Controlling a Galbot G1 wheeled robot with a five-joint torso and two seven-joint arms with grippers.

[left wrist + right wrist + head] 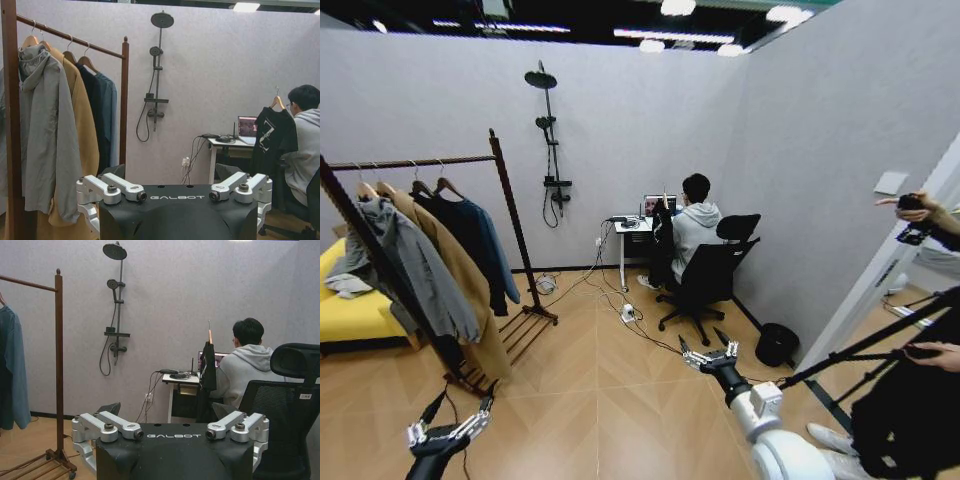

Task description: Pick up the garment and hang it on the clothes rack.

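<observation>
The clothes rack (516, 235) stands at the left, dark reddish-brown with a horizontal rail (75, 41) and two uprights (59, 365). The garment (453, 222), a black jacket (93, 105) on a wooden hanger, hangs from the rail between a long tan coat (460, 280) and a blue jacket (498, 250). My left gripper (450, 425) is low in front of the rack's foot, open and empty (177, 196). My right gripper (710, 352) is held out over the middle of the floor, open and empty (174, 434).
A grey jacket (47, 125) hangs nearest me. A yellow sofa (350, 315) sits behind the rack. A person sits on an office chair (705, 280) at a small desk (632, 228), beside a black printed shirt (274, 134) on a hanger. Cables cross the floor (620, 310). A tripod (880, 340) stands right.
</observation>
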